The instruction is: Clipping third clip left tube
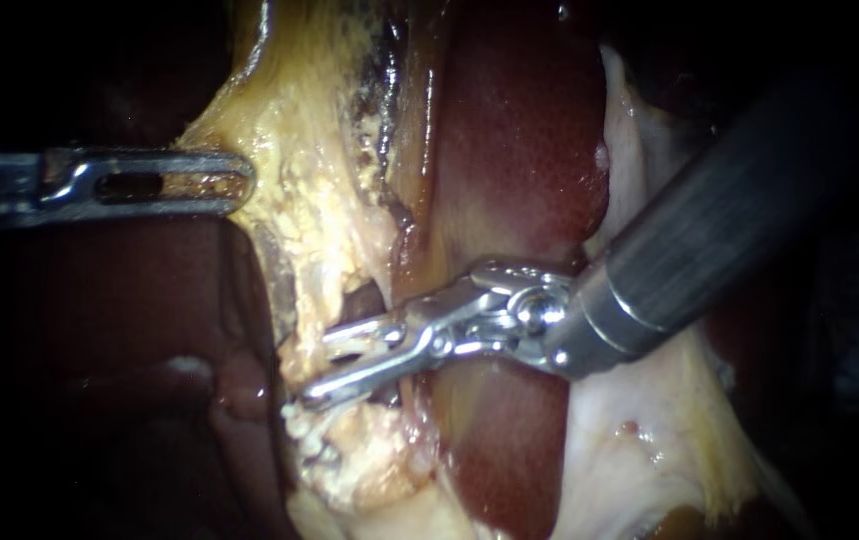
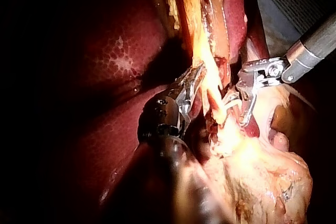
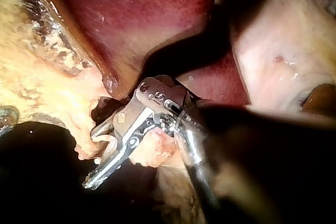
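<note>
Right instrument (image 1: 321,365) straddling tube (image 1: 357,357).
Jaws spread, tube between them; left instrument (image 1: 239,185), at left, pinches yellow tissue (image 1: 289,150).

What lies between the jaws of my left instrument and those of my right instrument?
A strip of yellow tissue runs down between the left instrument and the right instrument, clearest in the endoscope view.

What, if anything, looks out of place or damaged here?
Nothing stands out. The right instrument, jaws open, straddles a pale strand beside the liver; the left instrument is shut on yellow tissue. No tear or bleeding shows.
</note>
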You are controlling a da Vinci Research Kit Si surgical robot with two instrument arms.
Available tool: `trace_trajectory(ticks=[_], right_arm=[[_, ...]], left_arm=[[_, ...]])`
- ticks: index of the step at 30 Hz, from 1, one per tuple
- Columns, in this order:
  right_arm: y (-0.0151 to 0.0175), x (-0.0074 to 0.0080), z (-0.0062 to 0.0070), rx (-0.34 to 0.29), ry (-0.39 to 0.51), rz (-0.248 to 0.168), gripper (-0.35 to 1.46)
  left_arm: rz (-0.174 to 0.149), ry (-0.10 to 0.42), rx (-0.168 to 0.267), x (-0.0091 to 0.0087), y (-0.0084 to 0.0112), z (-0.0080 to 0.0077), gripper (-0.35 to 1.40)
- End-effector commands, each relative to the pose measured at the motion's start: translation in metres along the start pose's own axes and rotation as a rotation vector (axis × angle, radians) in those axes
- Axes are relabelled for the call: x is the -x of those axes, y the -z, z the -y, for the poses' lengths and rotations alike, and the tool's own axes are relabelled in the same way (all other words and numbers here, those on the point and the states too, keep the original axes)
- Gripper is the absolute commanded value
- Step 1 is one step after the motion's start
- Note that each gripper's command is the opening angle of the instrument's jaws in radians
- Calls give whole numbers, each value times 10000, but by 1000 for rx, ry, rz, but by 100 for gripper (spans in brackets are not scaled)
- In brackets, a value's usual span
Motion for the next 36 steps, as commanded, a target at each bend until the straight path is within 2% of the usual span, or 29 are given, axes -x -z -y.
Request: trace_trajectory(ticks=[1,5,11,14,23,28,36], right_arm=[[-1,1,-1,6,-9,-3,45],[-2,5,-3,11,-36,-3,45],[-1,18,2,-7,-69,35,45],[-5,14,-1,-3,-69,25,45],[-6,-6,-17,56,-79,-65,45],[-4,-13,-24,72,-81,-85,44],[3,-27,-15,83,-90,-98,42]], left_arm=[[0,0,0,0,0,0,-35],[0,0,0,0,0,-1,-35],[1,1,4,3,1,-4,-35],[2,1,4,3,1,-4,-35],[2,1,4,3,1,-4,-35],[2,1,5,3,1,-4,-35],[2,1,5,3,1,-3,-35]])
